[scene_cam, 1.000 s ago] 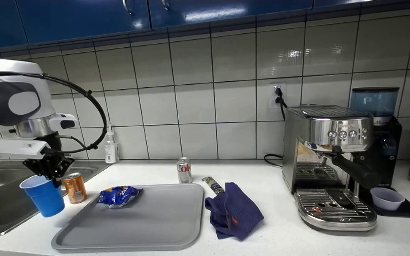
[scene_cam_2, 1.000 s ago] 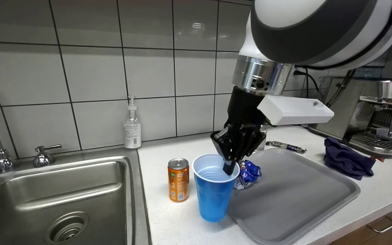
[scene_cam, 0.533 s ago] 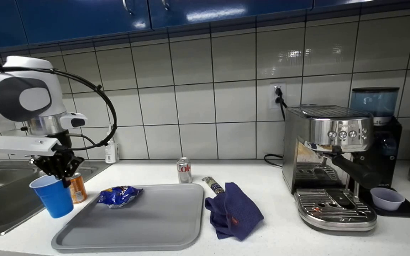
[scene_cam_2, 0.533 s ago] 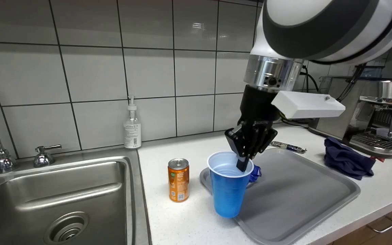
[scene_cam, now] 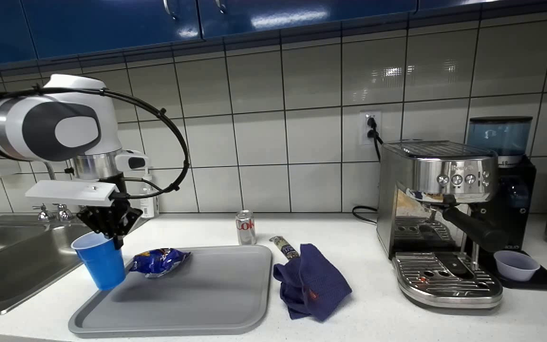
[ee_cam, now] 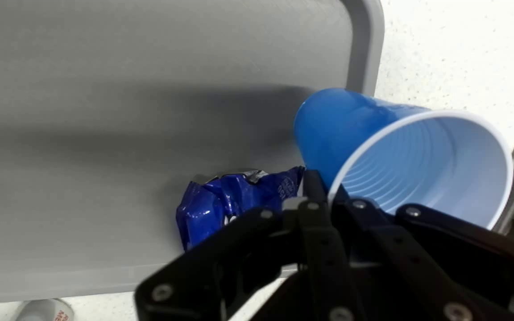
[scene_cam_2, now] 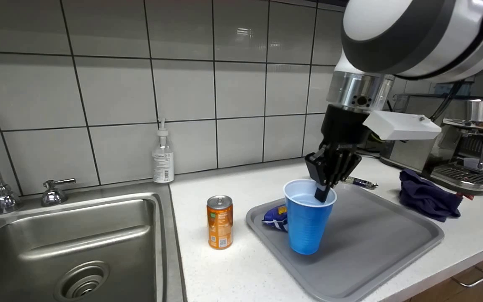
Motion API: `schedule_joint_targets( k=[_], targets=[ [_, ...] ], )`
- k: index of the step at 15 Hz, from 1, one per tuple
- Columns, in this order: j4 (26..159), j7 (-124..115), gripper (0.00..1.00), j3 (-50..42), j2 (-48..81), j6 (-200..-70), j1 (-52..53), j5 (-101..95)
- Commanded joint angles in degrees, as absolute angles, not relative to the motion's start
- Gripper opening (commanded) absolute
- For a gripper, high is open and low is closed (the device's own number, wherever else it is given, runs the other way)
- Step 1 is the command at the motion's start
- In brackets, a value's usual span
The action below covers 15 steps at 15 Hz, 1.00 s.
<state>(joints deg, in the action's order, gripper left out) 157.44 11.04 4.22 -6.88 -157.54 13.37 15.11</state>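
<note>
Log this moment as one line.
gripper: shut on blue cup, one finger inside | cup: tilted, over gray tray | blue packet: on tray | orange can: upright on counter | dark cloth: beside tray

Blue cabinets (scene_cam: 112, 23) hang above a white-tiled wall (scene_cam: 311, 137) and pale counter (scene_cam: 373, 294).
</note>
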Motion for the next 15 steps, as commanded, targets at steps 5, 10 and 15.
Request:
schedule_joint_targets(
  k=[5, 10, 15],
  targets=[
    [159.27, 20.68, 0.01, 1.11, -8.49, -155.28, 11.64, 16.73],
    [158.98, 23.47, 0.01, 0.32, -6.31, -156.32, 11.73, 18.26],
    [158.78, 26.71, 0.01, 0.55, -4.59, -156.88, 11.72, 21.08]
  ],
)
